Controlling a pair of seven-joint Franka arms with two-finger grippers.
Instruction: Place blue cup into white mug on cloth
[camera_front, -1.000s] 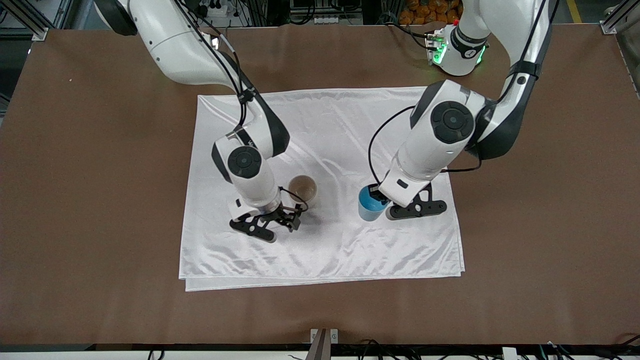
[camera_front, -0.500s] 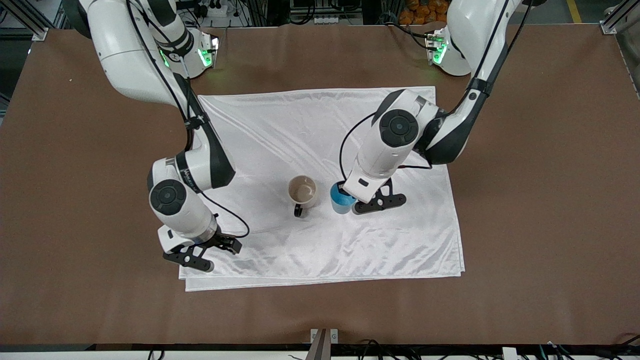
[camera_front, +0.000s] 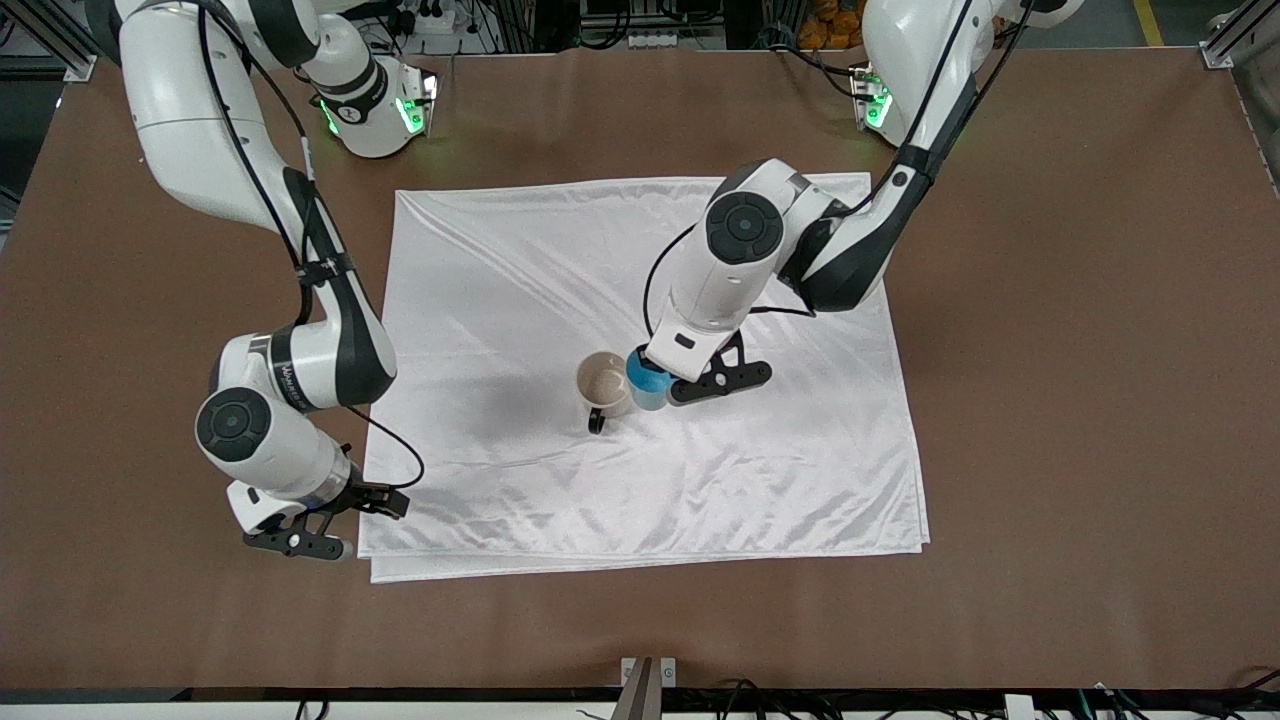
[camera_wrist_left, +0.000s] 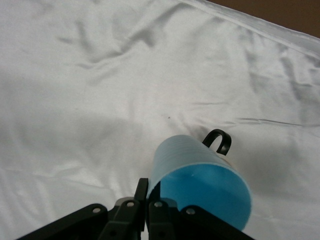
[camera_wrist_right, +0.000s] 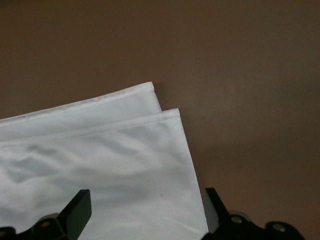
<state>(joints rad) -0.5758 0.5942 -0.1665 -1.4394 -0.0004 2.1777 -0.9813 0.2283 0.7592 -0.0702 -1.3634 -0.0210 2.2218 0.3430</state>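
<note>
The blue cup (camera_front: 647, 379) is pinched by its rim in my left gripper (camera_front: 665, 388), which is shut on it. The cup hangs over the cloth (camera_front: 520, 300), right beside the white mug (camera_front: 604, 381) on the left arm's side, its edge meeting the mug's rim. The mug stands upright mid-cloth, its black handle (camera_front: 597, 421) pointing to the front camera. In the left wrist view the cup (camera_wrist_left: 200, 175) hides the mug except its handle (camera_wrist_left: 219, 141); the gripper (camera_wrist_left: 148, 189) grips the cup's wall. My right gripper (camera_front: 338, 521) is open and empty over the cloth's corner.
The brown table (camera_front: 1050, 400) surrounds the cloth. In the right wrist view the folded cloth's double corner (camera_wrist_right: 125, 150) lies below the open right gripper (camera_wrist_right: 145, 207), with bare table (camera_wrist_right: 250, 100) beside it.
My left gripper has carried the blue cup across the cloth up to the mug. My right arm has drawn away from the mug to the cloth's corner at its own end.
</note>
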